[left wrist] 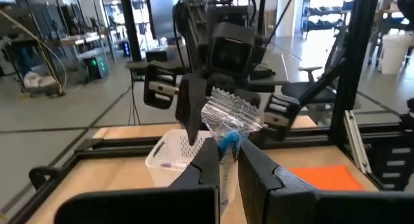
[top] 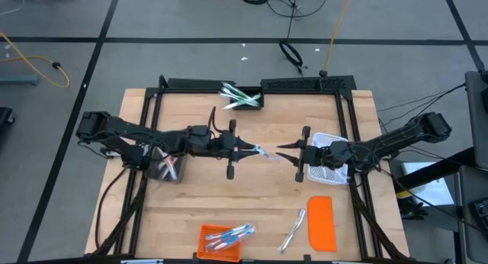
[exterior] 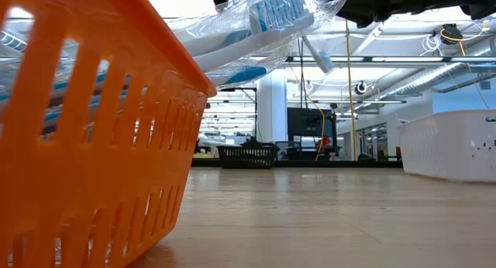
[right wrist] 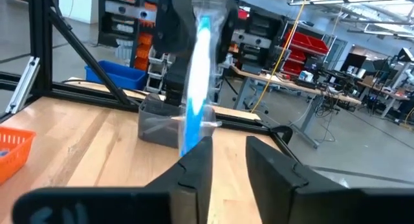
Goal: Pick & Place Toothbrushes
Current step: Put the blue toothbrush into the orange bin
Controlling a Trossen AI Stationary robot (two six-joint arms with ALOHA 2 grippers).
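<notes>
Handover in mid-air at the table's centre!

The left gripper (top: 255,149) is clamped shut on a wrapped blue toothbrush (top: 264,151), held above the boards with its free end pointing to 3 o'clock, straight at the right gripper (top: 284,151). The right gripper's fingers (right wrist: 194,169) are parted, with the wrapped blue toothbrush's end sitting just above the gap, and no grip on it shows. More toothbrushes (top: 229,236) lie in the orange basket (top: 204,249) at 6 o'clock, one loose one sits beside the orange lid (top: 321,223) at 5 o'clock, and a green-tipped bunch (top: 238,96) fills the dark bin (top: 259,104) at 12 o'clock. The white basket (top: 333,137) sits under the right arm at 3 o'clock.
</notes>
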